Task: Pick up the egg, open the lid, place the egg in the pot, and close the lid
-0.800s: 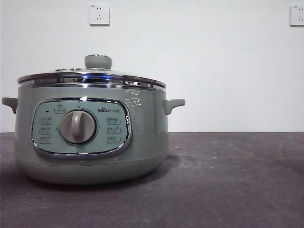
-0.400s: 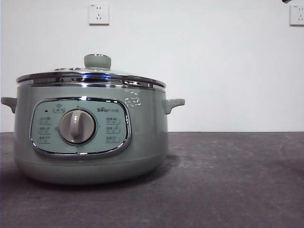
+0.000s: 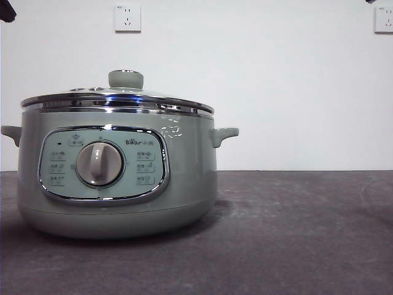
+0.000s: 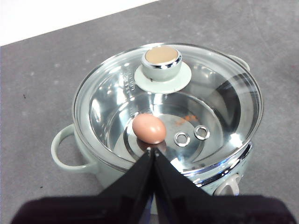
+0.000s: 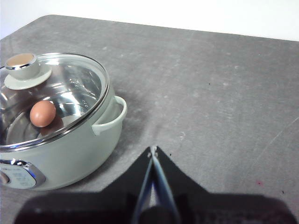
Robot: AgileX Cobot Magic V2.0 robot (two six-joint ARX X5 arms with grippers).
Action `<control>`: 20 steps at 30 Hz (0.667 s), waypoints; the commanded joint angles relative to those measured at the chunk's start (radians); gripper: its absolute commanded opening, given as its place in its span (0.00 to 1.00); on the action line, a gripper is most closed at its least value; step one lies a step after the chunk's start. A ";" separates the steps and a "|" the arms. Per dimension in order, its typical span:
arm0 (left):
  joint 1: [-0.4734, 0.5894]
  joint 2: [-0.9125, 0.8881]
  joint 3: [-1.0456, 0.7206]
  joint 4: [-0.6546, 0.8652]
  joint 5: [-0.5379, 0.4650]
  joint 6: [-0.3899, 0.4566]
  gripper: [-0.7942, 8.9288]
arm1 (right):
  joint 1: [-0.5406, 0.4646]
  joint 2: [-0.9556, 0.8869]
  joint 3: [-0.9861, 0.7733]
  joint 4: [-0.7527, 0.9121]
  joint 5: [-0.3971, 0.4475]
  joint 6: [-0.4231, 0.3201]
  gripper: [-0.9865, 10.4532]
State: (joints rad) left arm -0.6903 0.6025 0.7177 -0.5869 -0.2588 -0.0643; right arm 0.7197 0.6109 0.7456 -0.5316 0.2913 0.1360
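The pale sage-green pot (image 3: 116,178) stands on the left of the dark table, dial to the front. The glass lid (image 3: 116,98) with its green knob (image 3: 126,79) sits shut on it. Through the glass the reddish-brown egg (image 4: 148,129) lies inside the pot; it also shows in the right wrist view (image 5: 42,113). My left gripper (image 4: 152,150) is shut and empty, held above the pot's near rim. My right gripper (image 5: 153,150) is shut and empty, above bare table to the right of the pot (image 5: 60,140).
Two steam vents (image 4: 191,135) sit in the lid. The pot's side handles (image 3: 224,135) stick out. The grey table (image 3: 295,233) runs right of the pot. Two wall sockets (image 3: 128,18) are on the white wall. Dark arm tips show at both top corners.
A dark arm tip has come into the top left corner of the front view. The pot, lid and egg have not moved.
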 commanded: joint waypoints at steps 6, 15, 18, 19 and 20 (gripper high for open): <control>0.083 -0.078 -0.010 -0.008 -0.001 0.092 0.08 | 0.000 -0.003 -0.008 0.000 0.003 0.012 0.09; 0.424 -0.290 -0.198 0.262 0.151 0.092 0.08 | 0.000 -0.003 -0.008 0.000 0.003 0.012 0.09; 0.515 -0.365 -0.305 0.320 0.201 0.092 0.08 | 0.000 -0.003 -0.008 0.000 0.003 0.012 0.09; 0.539 -0.383 -0.338 0.335 0.218 0.092 0.08 | 0.000 -0.003 -0.008 0.000 0.003 0.012 0.09; 0.565 -0.405 -0.373 0.341 0.238 0.092 0.08 | 0.000 -0.003 -0.008 0.000 0.003 0.012 0.09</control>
State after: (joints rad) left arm -0.1406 0.2077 0.3756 -0.2535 -0.0345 0.0174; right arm 0.7197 0.6098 0.7456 -0.5335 0.2913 0.1360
